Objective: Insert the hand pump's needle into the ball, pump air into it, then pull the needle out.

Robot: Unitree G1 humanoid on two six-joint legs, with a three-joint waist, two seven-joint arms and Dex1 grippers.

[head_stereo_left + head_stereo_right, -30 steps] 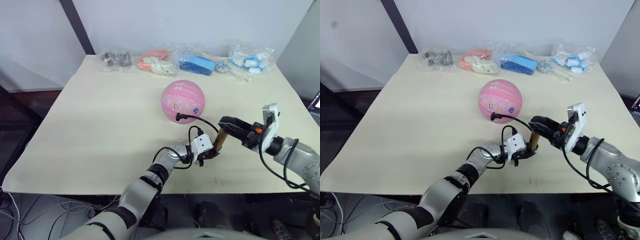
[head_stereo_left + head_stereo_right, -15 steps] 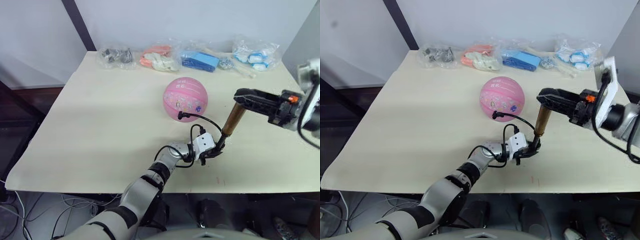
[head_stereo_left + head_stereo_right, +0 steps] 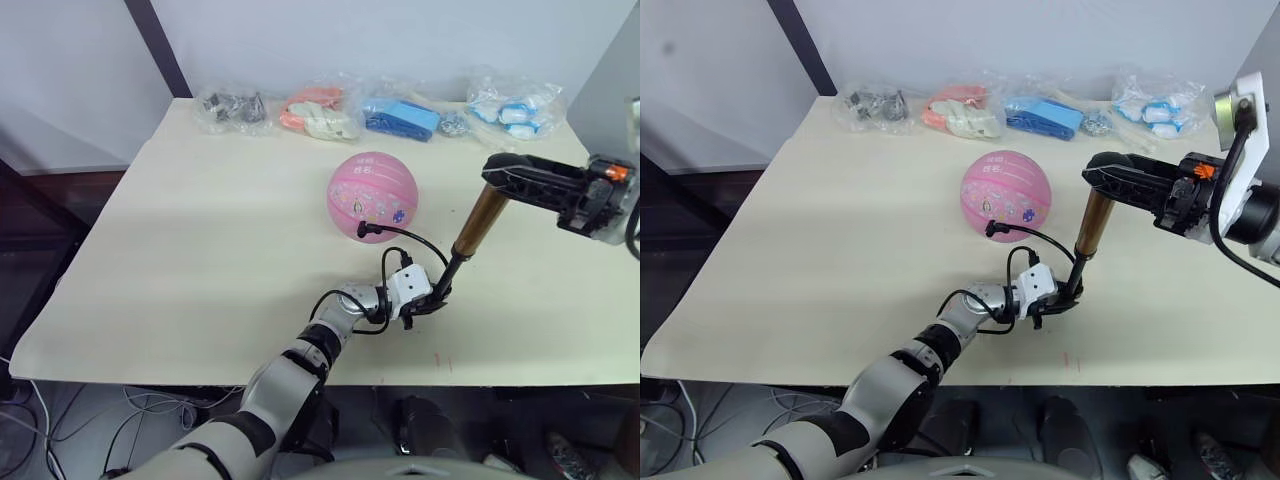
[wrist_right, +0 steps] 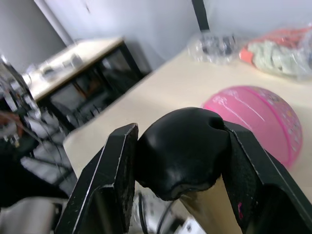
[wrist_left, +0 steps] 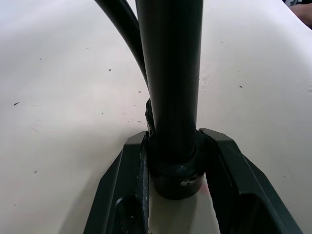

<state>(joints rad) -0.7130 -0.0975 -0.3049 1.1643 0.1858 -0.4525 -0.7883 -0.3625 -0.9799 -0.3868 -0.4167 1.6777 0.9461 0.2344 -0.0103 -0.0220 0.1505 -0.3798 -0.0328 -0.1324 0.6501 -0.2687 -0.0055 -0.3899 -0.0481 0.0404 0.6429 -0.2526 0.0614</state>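
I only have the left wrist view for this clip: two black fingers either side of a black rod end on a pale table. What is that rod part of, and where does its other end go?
Observer: It belongs to the hand pump. The left gripper pins its lower end at the table, and the gold barrel rises tilted to the right gripper, which clamps its black top cap.
Operator: The black line beside the rod, where does it lead?
Observer: That is the hose; it loops up and over to the near side of the pink ball.
Operator: Is the needle in?
Observer: The needle fitting sits against the ball's lower near surface; the pin itself is too small to see.
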